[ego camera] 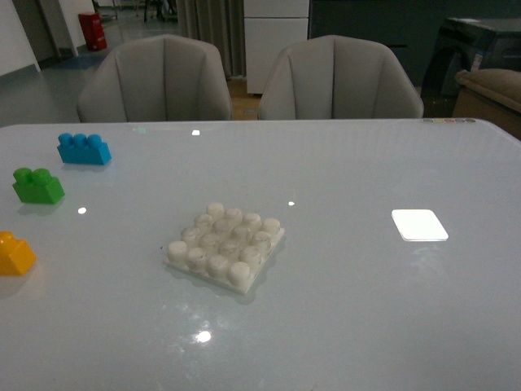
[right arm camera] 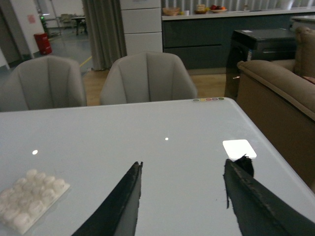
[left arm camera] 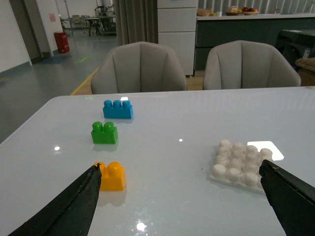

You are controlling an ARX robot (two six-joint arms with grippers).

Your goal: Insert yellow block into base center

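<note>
Left fingers (left arm camera: 74,201), dark and tapered, spread wide and empty; right fingers (right arm camera: 118,206) likewise apart. Yellow block (left arm camera: 112,177), smooth plastic, studs up, long axis crosswise, sits on glossy desk (left arm camera: 172,206) left of studded white square base (left arm camera: 238,167)

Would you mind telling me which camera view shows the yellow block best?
The left wrist view: the yellow block appears nearly whole, with both studs visible. The front view crops it at the picture's edge, and the right wrist view does not show it at all.
</note>
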